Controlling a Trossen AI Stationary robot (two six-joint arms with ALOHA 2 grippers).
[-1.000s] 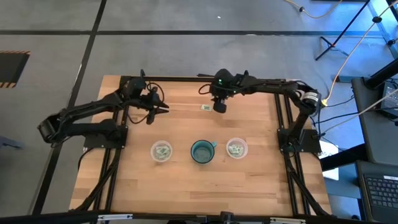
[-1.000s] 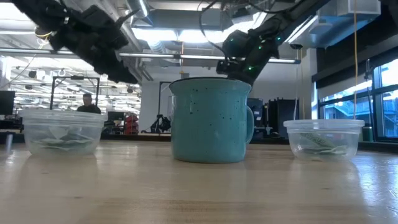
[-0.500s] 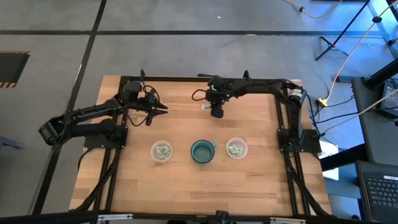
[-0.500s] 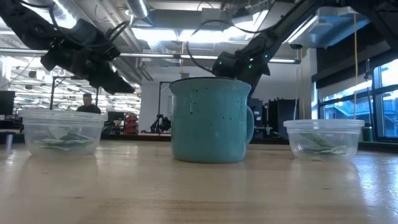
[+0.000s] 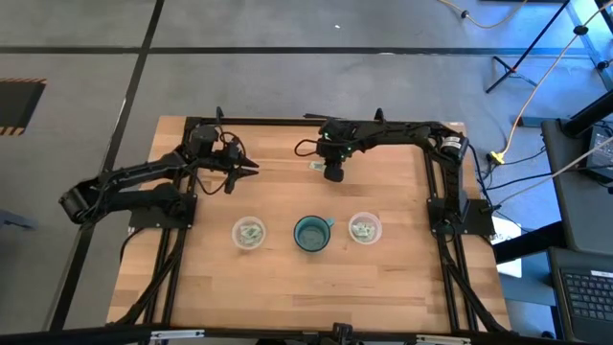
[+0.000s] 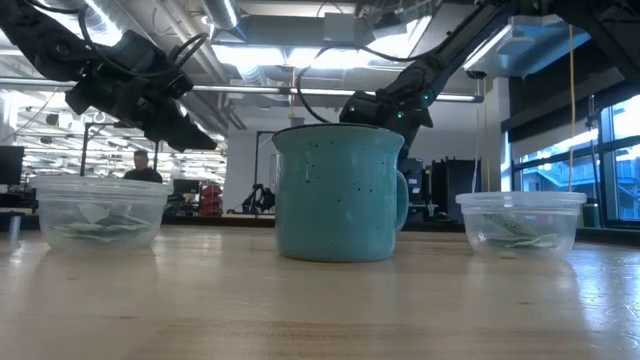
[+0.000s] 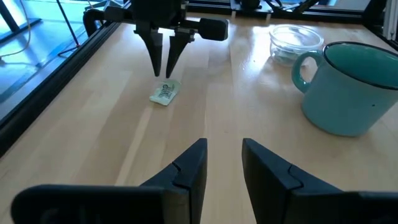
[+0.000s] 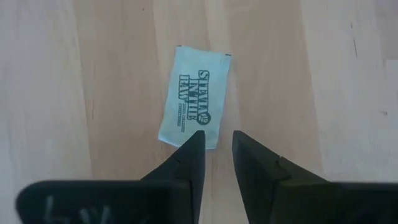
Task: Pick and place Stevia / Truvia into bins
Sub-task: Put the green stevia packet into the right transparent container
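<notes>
Wooden slats make up the table (image 5: 287, 287), which stands on a grey floor in a workshop lit by ceiling strips. Toward the far edge a single pale green Stevia packet (image 5: 313, 166) lies flat on the wood, and the right gripper (image 5: 332, 173) points straight down at it from just above, its two dark fingers (image 8: 186, 163) parted by only a narrow gap with nothing between them; their tips sit over the packet's nearer short edge, though I cannot tell whether they touch the paper. From the left arm's side the same packet (image 7: 165, 93) shows just beneath those slim tips. The left gripper (image 5: 244, 170) hangs in the air over the far left part of the table, well apart from the packet, fingers (image 7: 186, 169) slightly spread and holding nothing. Along the near middle stand three vessels in a row: a clear cup on the left (image 5: 249, 233) with packets already inside, a teal mug (image 5: 311, 233) in the centre, and a second clear cup on the right (image 5: 364, 228), also holding packets. Across the table top, a person (image 6: 141, 168) shows far off in the room behind.
</notes>
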